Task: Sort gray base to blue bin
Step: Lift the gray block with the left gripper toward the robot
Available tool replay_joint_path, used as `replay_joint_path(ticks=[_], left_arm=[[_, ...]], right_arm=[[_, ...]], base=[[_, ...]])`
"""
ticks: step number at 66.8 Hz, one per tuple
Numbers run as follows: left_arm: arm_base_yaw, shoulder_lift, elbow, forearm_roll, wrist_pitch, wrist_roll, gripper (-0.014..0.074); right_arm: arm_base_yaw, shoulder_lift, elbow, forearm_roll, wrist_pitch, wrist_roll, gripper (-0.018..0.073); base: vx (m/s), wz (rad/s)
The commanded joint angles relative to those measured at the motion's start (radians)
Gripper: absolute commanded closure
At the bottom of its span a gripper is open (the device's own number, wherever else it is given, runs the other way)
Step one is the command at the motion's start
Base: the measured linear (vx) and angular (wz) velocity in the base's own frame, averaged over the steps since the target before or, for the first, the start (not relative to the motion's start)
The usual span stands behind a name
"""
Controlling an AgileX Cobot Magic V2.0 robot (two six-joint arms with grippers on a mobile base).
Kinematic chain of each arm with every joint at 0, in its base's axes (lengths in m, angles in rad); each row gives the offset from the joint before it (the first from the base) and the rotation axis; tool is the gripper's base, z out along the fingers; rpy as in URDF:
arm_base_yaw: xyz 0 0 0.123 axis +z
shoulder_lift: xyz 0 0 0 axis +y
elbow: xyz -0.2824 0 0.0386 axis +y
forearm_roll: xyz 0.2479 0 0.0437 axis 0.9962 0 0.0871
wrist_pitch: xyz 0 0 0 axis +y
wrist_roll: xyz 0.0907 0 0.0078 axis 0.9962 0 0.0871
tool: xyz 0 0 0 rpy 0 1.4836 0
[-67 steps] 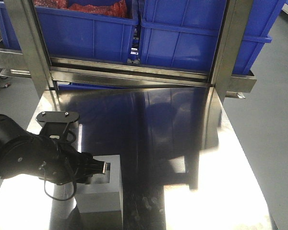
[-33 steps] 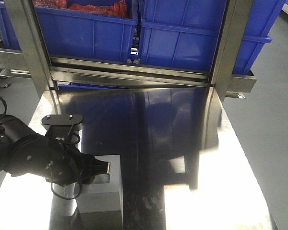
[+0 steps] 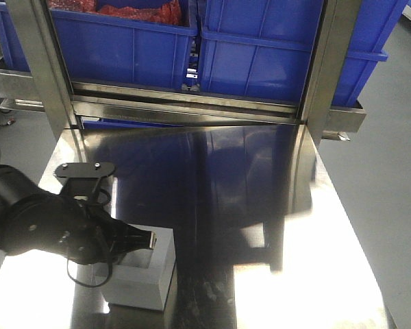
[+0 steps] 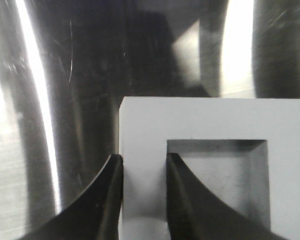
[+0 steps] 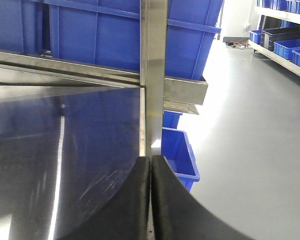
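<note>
Front view: vs. 0.5 s ago, the gray base (image 3: pixel 140 274) is seen slightly turned, its lower edge drawn in from the frame bottom. It is possibly raised just off the steel table (image 3: pixel 260 192), though glare makes that hard to confirm. The left arm (image 3: pixel 41 223) is barely shifted, and the left gripper (image 3: pixel 142 240) is kept at the block's top. Counted here: 1 base, 1 arm, 2 steel posts and 2 large bins on the rack behind the table. These are the left blue bin (image 3: pixel 123 51), w/ red contents, and the right blue bin (image 3: pixel 274 62). More blue is cut off at both edges. The base is found at the table's near-left corner, well apart from both bins. Left wrist view: the left gripper (image 4: pixel 143 157) is clamped on the left wall of the gray base (image 4: pixel 215 120). One finger (image 4: pixel 102 205) is set outside the wall and the other inside the square recess (image 4: pixel 225 175); 2 fingers and 1 recess are counted. Right wrist view: the right gripper (image 5: pixel 150 160) is pressed together w/ nothing between, held over the table edge by a steel post (image 5: pixel 154 60). 1 small floor bin (image 5: pixel 179 155) is seen beyond it.
</note>
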Motion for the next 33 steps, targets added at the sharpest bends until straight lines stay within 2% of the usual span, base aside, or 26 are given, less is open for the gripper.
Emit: replay_joint_path(ticks=[1, 17, 33], left_arm=[[-0.007, -0.121, -0.007, 0.017, -0.130, 0.002, 0.0605], [-0.007, -0.398, 0.177, 0.084, -0.364, 0.025, 0.0605], [-0.007, -0.730, 0.400, 0.221, -0.536, 0.042, 0.0605]], right_arm=[[-0.005, -0.008, 0.006, -0.008, -0.072, -0.007, 0.0564], [-0.005, -0.008, 0.006, -0.008, -0.072, -0.007, 0.0564], [-0.005, -0.008, 0.006, -0.008, -0.072, -0.007, 0.0564]], base=[[0.00, 0.00], [0.00, 0.00], [0.00, 0.00]])
